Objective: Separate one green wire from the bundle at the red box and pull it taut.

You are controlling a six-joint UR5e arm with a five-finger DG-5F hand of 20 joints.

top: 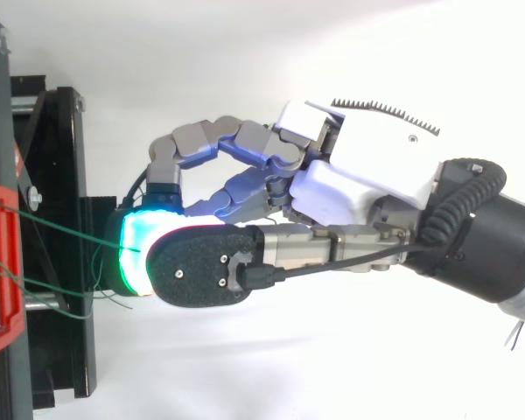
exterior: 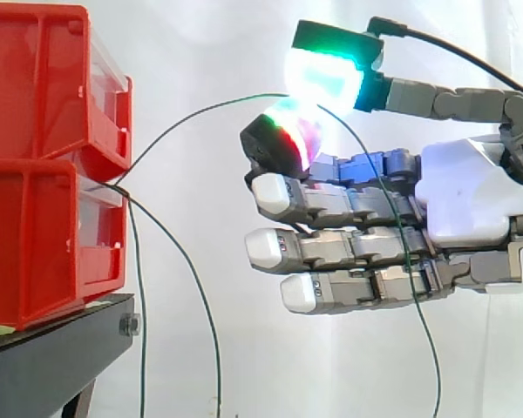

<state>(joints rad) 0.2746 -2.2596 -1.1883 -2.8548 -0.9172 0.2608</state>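
Observation:
Two red boxes (exterior: pixel 52 165) are stacked on a black stand at the left, and several thin green wires come out between them. One green wire (exterior: pixel 200 111) arcs up and to the right from the boxes into my hand (exterior: pixel 466 196). The thumb pad, glowing green, and a finger pad, glowing red, pinch that wire at about the height of the upper box. Past the pinch the wire drops across the fingers and hangs down. Two other green wires (exterior: pixel 187 261) sag from the boxes toward the floor. From above, the held wire (top: pixel 66 230) runs from the red box (top: pixel 0 262) to the glowing pad.
The black stand (exterior: pixel 61 348) carries the boxes at the lower left; its frame (top: pixel 57 262) lies under the wires in the top view. A white curtain hangs behind everything.

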